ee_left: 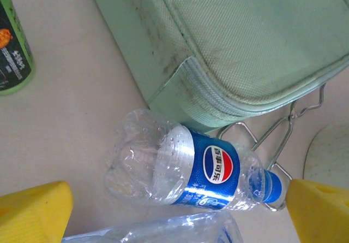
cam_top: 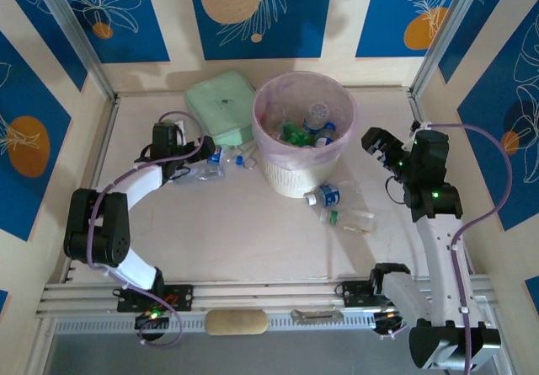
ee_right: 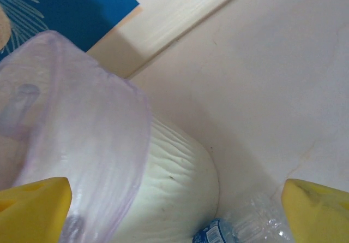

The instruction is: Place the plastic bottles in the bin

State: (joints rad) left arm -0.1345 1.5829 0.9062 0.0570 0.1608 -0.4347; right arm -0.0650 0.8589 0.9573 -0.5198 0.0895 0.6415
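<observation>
The bin (cam_top: 290, 177), white and ribbed with a pink liner, stands mid-table and holds several plastic bottles (cam_top: 316, 126). Left of it two clear bottles lie on the table, one with a blue label (ee_left: 210, 169) and another (ee_left: 163, 231) nearer the camera. My left gripper (cam_top: 202, 152) hovers over them, open, its yellow fingertips (ee_left: 35, 210) wide apart with nothing gripped. Two more bottles (cam_top: 324, 195) (cam_top: 355, 220) lie at the bin's front right. My right gripper (cam_top: 377, 146) stands open beside the bin's right rim, above the bin wall (ee_right: 174, 188) and a blue-labelled bottle (ee_right: 240, 229).
A mint-green square box (cam_top: 221, 101) lies behind the left bottles, with a wire clip (ee_left: 283, 134) at its edge. A green container with a dark label (ee_left: 13, 46) stands in the left wrist view's far-left corner. A tan pad (cam_top: 237, 322) and a metal tool (cam_top: 316, 314) rest on the front rail.
</observation>
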